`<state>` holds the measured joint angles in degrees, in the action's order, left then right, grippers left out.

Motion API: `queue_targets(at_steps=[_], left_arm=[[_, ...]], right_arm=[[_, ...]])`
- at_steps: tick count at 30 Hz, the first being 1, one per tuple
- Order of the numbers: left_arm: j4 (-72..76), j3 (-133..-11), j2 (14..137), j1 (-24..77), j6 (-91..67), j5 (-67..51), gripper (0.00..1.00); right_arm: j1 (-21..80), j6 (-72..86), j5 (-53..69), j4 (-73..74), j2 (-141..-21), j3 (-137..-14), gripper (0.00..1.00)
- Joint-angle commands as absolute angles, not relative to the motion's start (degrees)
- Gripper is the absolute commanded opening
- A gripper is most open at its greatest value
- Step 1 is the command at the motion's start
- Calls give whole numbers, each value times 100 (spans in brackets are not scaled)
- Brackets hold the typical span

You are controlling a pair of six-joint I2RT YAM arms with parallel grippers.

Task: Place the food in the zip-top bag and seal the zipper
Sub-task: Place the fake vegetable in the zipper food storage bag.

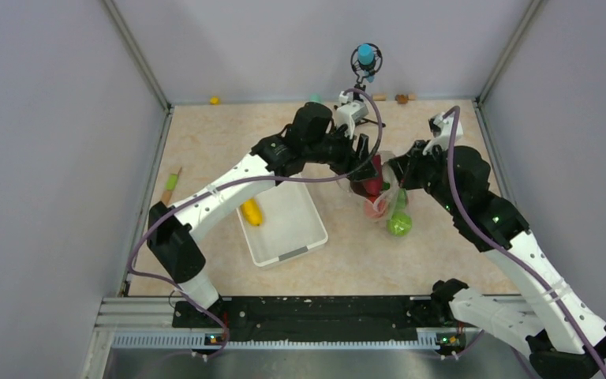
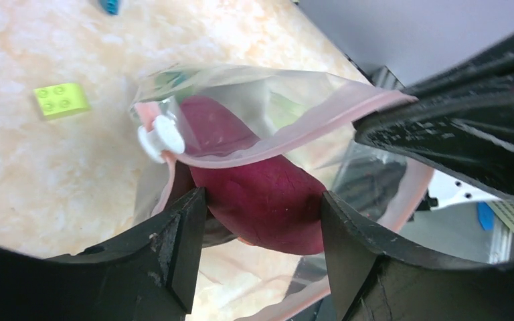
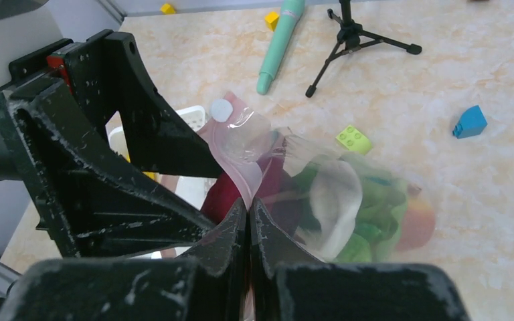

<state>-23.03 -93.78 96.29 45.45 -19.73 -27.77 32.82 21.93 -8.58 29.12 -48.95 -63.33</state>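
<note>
Dark maroon root (image 2: 268, 200) at the mouth of the zip-top bag (image 3: 334, 194), half under the upper lip, grasped on both sides by the left pincer (image 2: 262, 224). Pinkish zipper (image 2: 294, 144) arched open over the root, white slider tab (image 2: 160, 137) at its end. Right pincer (image 3: 249, 224) clenched on the zipper strip, holding that edge up. Inside the clear bag: green leafy cabbage (image 3: 375, 227), plus red and orange pieces, blurred through the plastic. Bag held up above the counter (image 1: 347, 260), right of the white basket (image 1: 296, 229) holding a yellow corn-like piece (image 1: 251, 212). Elsewhere on the counter: lime block (image 2: 60, 100), blue block (image 3: 470, 122), teal cylinder (image 3: 280, 43), small tripod (image 3: 345, 27).
</note>
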Motion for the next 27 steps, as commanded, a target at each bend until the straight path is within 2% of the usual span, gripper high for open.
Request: queue_targets(at_steps=[1, 4, 13, 15, 19, 20, 22, 25, 27], left_arm=[[-2165, -9651, 9797, 4661, -2015, -1664, 0], [-2162, -9749, 9930, 4833, -1859, -1423, 0], [-1519, -9331, 9790, 5093, -1593, -1822, 0], [-1562, -9328, 9775, 5110, -1622, -1661, 19], [-1704, -9335, 9713, 5141, -1553, -1652, 67], [-1740, -9323, 9674, 5146, -1541, -1671, 75], [-1781, -9282, 9576, 5157, -1519, -1710, 81], [-1738, -9106, 9335, 5168, -1519, -1847, 82], [-1624, -8926, 9133, 5177, -1528, -1960, 93]], right_arm=[[3234, 2344, -742, 2317, -4799, -6422, 0], [3234, 2463, -778, 2277, -4845, -6420, 0], [3235, 2793, -1020, 1994, -4857, -6355, 0], [3234, 2809, -1057, 1995, -4804, -6346, 0], [3234, 2827, -1175, 1995, -4731, -6274, 0], [3233, 2825, -1192, 1995, -4722, -6258, 0], [3234, 2817, -1233, 2003, -4718, -6249, 0], [3231, 2772, -1275, 2022, -4729, -6253, 0], [3237, 2733, -1318, 2089, -4762, -6278, 0]])
